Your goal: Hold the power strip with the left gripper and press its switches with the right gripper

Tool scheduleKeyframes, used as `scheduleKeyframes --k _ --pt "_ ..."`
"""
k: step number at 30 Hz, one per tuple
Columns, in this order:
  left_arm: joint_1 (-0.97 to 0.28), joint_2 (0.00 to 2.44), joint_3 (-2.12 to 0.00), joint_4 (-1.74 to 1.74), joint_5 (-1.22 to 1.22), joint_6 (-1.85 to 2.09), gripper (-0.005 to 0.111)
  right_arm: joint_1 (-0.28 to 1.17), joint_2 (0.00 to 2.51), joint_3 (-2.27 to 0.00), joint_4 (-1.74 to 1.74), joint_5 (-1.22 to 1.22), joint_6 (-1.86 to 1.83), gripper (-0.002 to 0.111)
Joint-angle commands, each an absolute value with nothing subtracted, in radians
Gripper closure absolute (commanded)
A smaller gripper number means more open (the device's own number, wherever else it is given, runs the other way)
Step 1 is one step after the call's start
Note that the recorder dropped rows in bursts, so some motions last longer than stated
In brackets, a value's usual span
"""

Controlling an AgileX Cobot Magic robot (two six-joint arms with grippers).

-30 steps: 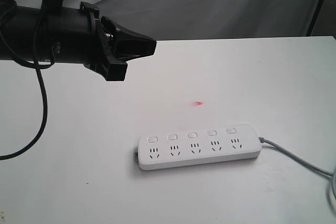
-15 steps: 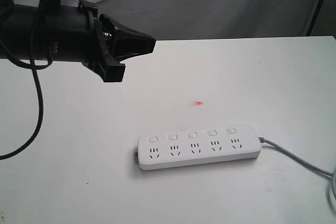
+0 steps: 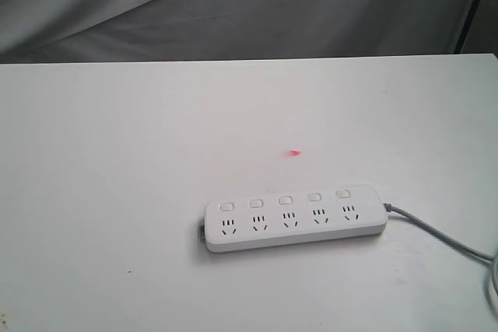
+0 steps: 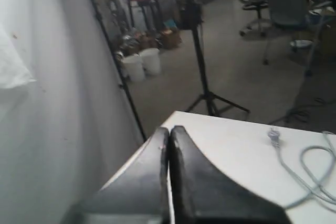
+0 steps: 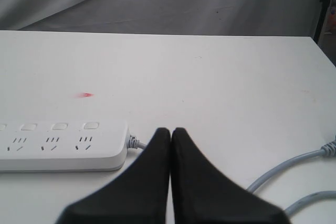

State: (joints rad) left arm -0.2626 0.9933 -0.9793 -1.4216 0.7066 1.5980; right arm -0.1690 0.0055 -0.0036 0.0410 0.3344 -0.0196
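Note:
The white power strip (image 3: 294, 218) lies flat on the white table (image 3: 117, 153), five sockets facing up and its grey cord (image 3: 440, 236) running off right. Its switches (image 3: 285, 200) form a row above the sockets. Neither arm appears in the exterior view. In the right wrist view my right gripper (image 5: 170, 130) is shut and empty, its tips just past the cord end of the power strip (image 5: 58, 145), three of its switches (image 5: 59, 126) showing. In the left wrist view my left gripper (image 4: 169, 129) is shut and empty, aimed at a table corner, away from the strip.
A small red mark (image 3: 293, 152) lies on the table behind the strip. Grey cloth (image 3: 233, 5) hangs behind the table. In the left wrist view, loose grey cord with a plug (image 4: 273, 136) lies on the table, and a black tripod (image 4: 202, 66) stands beyond the edge.
The left arm, which hung over the table's far left in the earlier exterior frames, has left that view. The power strip has not moved.

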Motion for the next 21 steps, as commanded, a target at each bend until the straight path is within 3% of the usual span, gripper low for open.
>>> scheduleKeyframes --k 1,11,21 --pt "-0.150 0.873 -0.982 -1.427 0.710 1.605 0.107 -0.171 0.000 0.000 0.039 0.333 -0.018 0.108" --pt "0.070 0.647 -0.982 -1.427 0.710 1.605 0.107 -0.171 0.000 0.000 0.039 0.333 -0.018 0.108" --pt "0.169 0.443 -0.982 -1.427 0.638 1.610 0.107 -0.171 0.000 0.000 0.039 0.333 -0.018 0.108"
